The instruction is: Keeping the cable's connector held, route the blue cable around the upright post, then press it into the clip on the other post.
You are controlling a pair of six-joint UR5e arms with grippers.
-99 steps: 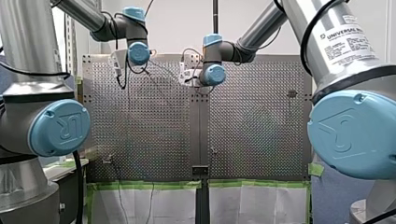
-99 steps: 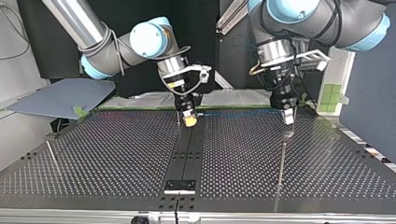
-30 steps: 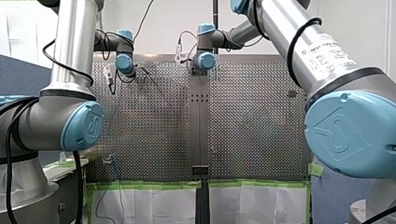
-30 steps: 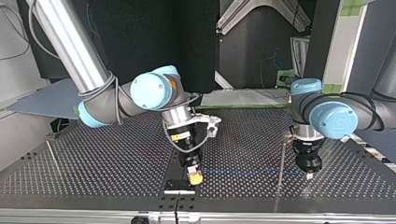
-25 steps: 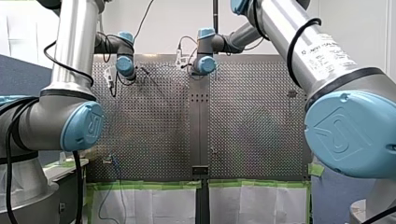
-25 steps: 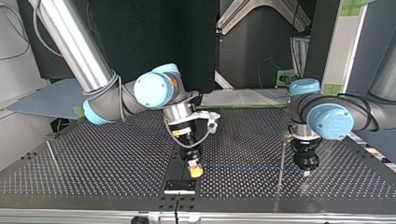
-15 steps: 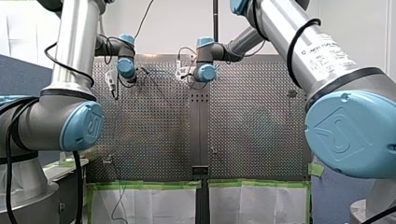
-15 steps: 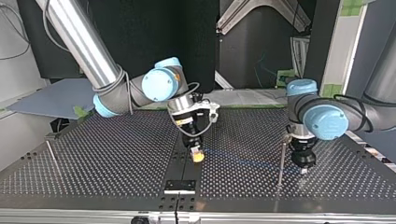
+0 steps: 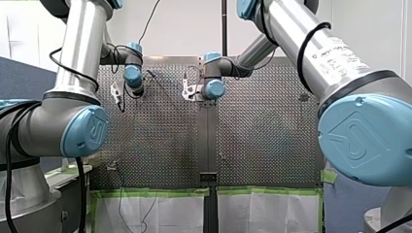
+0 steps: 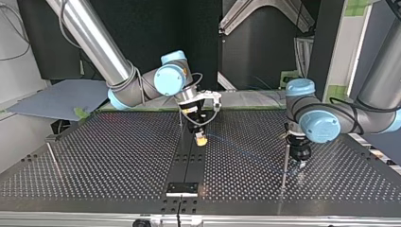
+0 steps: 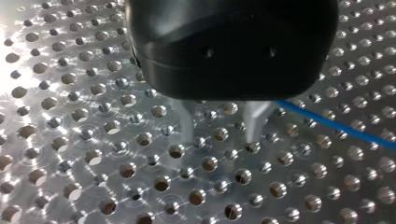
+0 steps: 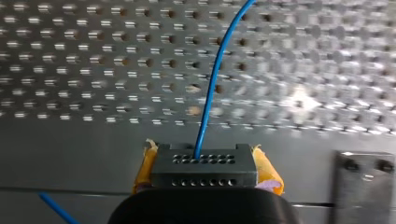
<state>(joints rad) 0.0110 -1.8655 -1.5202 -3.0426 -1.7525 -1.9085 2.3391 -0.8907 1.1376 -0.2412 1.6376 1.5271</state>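
The right gripper has its yellow pads shut tight on the black connector. The blue cable comes out of it and runs ahead to the upright post, just beside the left gripper. That gripper's metal fingers stand a little apart and hold nothing. The loop round the post looks only just begun. The other post, far from both grippers, has no cable yet.

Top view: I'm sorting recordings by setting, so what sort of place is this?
Probably a robotics lab work cell: a perforated metal table carrying a thin upright post, my left arm and my right arm reaching over it, and my right gripper shut on the connector of a blue cable.
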